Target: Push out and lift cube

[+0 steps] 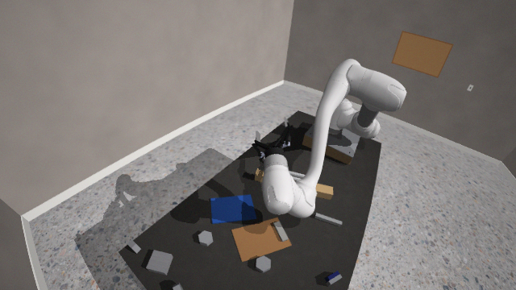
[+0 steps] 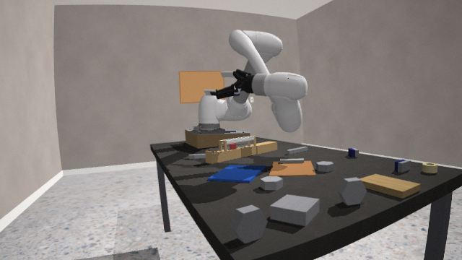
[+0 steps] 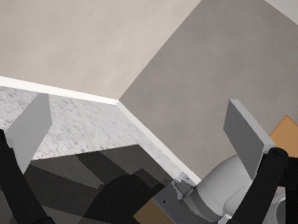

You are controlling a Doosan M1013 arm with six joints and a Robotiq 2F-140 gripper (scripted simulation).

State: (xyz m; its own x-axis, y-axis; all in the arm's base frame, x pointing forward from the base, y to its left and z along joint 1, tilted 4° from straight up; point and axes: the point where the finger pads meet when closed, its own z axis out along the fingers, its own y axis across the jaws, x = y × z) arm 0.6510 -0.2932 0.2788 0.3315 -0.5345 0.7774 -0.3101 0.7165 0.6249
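Observation:
A long wooden channel (image 2: 216,156) (image 1: 325,191) with posts and a pale bar on top lies on the black table (image 2: 202,202) (image 1: 355,193), in front of the robot's base. In the top view my arm hides its middle. A small red cube (image 2: 232,146) sits inside it, near the middle; the top view does not show it. My gripper (image 2: 221,84) (image 1: 272,129) (image 3: 138,111) is open and empty. It hangs high above the table, over the channel's area, and points sideways towards the wall.
Grey bars lie near the channel: one (image 2: 297,149) (image 1: 328,219) on the table, one (image 2: 291,160) (image 1: 280,230) on an orange mat (image 2: 292,169) (image 1: 258,242). A blue mat (image 2: 236,173) (image 1: 233,209), grey hexagonal prisms (image 2: 271,183), grey blocks (image 2: 294,209), a wooden slab (image 2: 390,185) and a tape roll (image 2: 429,167) lie towards the front.

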